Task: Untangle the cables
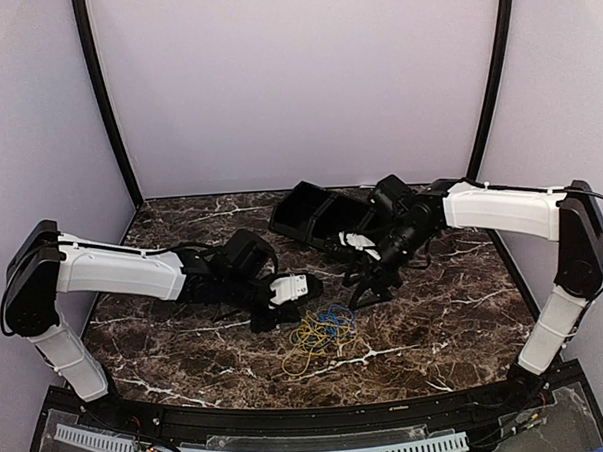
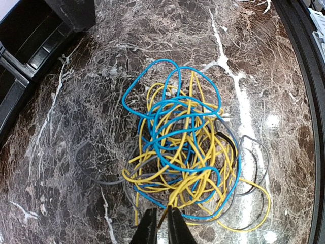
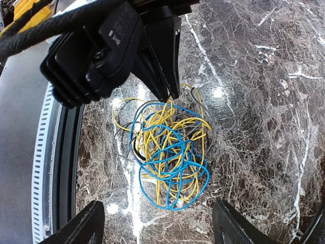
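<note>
The left gripper's (image 2: 163, 214) jaws stand almost together with only a slim gap between them. A strand of the yellow cable (image 2: 195, 180) runs down into that gap, but it cannot be told whether the fingers actually press on it. This gripper sits low at the near edge of the tangle as its own wrist camera sees it. In the right wrist view, its dark fingertips meet the wires at the tangle's rim. The right gripper's (image 3: 158, 211) jaws are spread wide with nothing between them, and it hangs above the tangle without touching it. The yellow cable and the blue cable (image 2: 157, 61) lie knotted together in one loose heap, their loops crossing over and under each other. A thin grey wire (image 2: 101, 179) threads through the same heap. The heap rests on the dark marble table (image 1: 186, 321) between the two arms, towards the near edge. A black bin (image 1: 316, 215) sits well behind it.
</note>
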Robot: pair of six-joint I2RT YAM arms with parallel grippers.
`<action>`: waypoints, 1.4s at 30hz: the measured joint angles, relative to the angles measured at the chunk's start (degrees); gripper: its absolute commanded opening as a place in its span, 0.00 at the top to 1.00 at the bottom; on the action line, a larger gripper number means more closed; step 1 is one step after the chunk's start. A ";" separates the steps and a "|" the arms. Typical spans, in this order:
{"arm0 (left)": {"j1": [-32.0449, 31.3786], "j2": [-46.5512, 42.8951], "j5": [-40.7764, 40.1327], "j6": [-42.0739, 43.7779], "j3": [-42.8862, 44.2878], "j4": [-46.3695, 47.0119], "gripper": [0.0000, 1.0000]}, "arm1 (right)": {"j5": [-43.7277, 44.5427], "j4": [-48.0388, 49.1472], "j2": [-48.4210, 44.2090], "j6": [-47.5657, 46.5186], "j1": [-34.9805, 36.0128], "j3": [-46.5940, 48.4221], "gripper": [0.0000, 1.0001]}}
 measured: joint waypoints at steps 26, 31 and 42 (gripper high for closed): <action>-0.02 0.09 -0.55 -1.18 -1.99 3.21 0.97 | -3.19 -0.20 2.93 0.17 -1.22 2.43 0.28; -0.02 -0.22 -1.55 -2.40 -3.04 5.55 1.00 | -3.04 0.85 2.93 1.27 -1.22 2.45 0.31; 0.00 -13.09 -2.71 -11.04 -10.58 15.76 1.00 | -6.14 8.57 5.22 7.50 -0.11 7.98 0.30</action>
